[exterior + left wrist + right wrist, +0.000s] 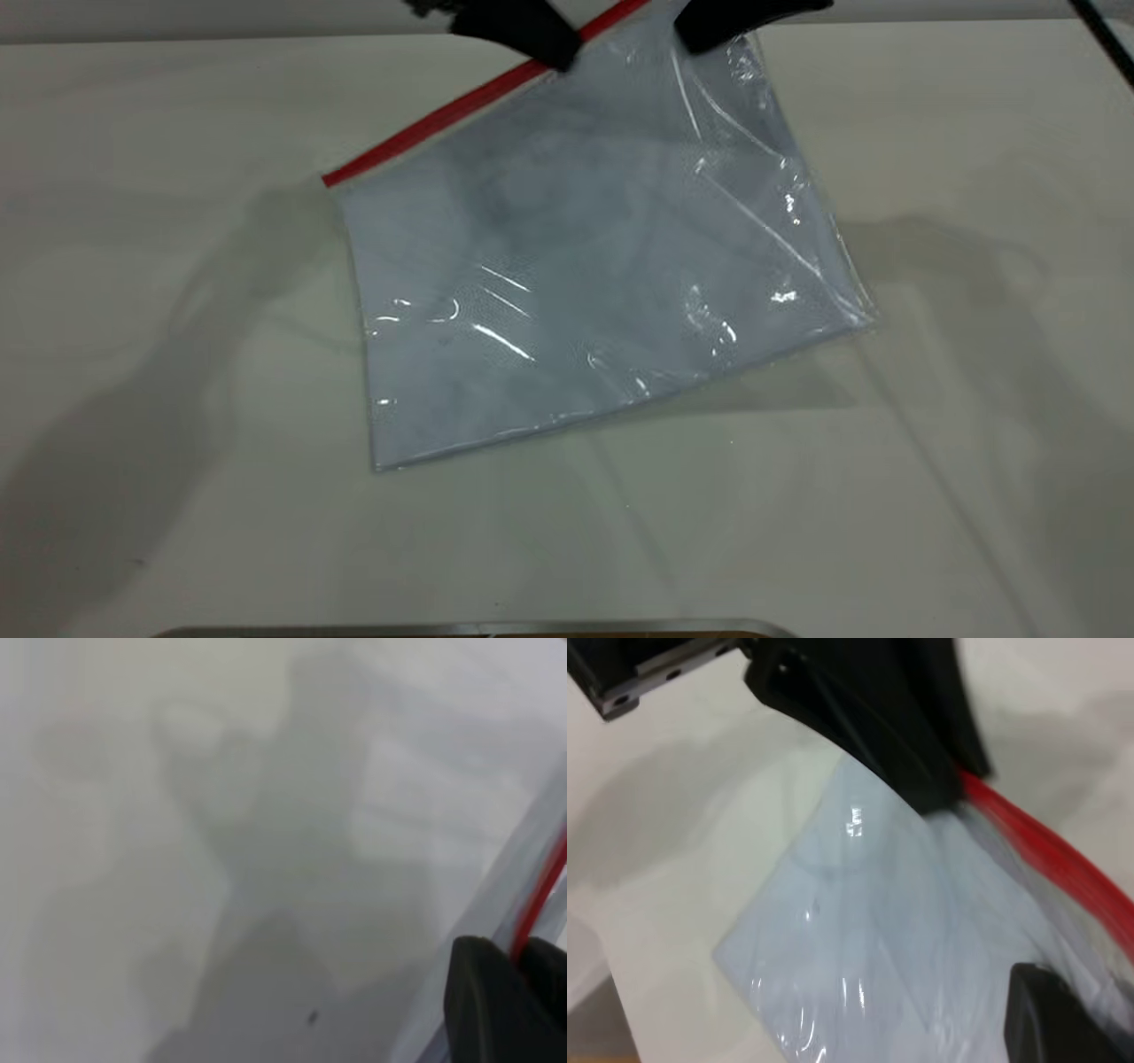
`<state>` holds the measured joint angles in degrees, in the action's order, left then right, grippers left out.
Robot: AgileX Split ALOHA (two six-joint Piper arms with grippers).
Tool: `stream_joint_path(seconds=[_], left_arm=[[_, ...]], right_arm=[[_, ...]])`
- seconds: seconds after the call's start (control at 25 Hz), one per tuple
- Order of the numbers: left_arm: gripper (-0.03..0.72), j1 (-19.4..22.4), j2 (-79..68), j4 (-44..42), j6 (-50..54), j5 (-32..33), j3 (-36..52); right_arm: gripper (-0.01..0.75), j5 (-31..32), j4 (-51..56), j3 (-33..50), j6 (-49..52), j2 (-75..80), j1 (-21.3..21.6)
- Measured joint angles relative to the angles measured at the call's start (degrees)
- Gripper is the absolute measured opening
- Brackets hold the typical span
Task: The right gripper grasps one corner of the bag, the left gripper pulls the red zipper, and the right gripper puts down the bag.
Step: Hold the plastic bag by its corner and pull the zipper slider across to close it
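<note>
The bag (pixel 585 266), a clear crinkly pouch with pale sheets inside, hangs tilted, its far edge raised and its near edge on the table. The red zipper (pixel 443 120) runs along its raised far edge. My right gripper (pixel 709 31) is shut on the bag's far right corner. One of its fingers (pixel 1041 1014) shows against the bag (pixel 868 939) in the right wrist view. My left gripper (pixel 554 49) is shut on the red zipper near that corner. In the left wrist view the red strip (pixel 540 895) passes between its fingertips (pixel 516 952). The slider tab is hidden.
The white table (pixel 974 443) spreads all round the bag. A metal rim (pixel 478 629) runs along the near edge. A black cable (pixel 1107 44) crosses the far right corner.
</note>
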<state>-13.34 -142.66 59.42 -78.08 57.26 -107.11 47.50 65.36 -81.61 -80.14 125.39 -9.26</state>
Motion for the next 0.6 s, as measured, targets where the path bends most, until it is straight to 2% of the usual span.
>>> stream_joint_path(seconds=[0.36, 0.6], left_arm=[[0.055, 6.1, -0.1, -10.6, 4.1, 0.0, 0.0], [0.057, 9.2, -0.1, -17.0, 8.9, 0.4, 0.0]], right_arm=[[0.033, 0.4, 2.9, 0.0, -1.9, 0.0, 4.0], [0.033, 0.3, 3.5, 0.0, -2.2, 0.0, 4.7]])
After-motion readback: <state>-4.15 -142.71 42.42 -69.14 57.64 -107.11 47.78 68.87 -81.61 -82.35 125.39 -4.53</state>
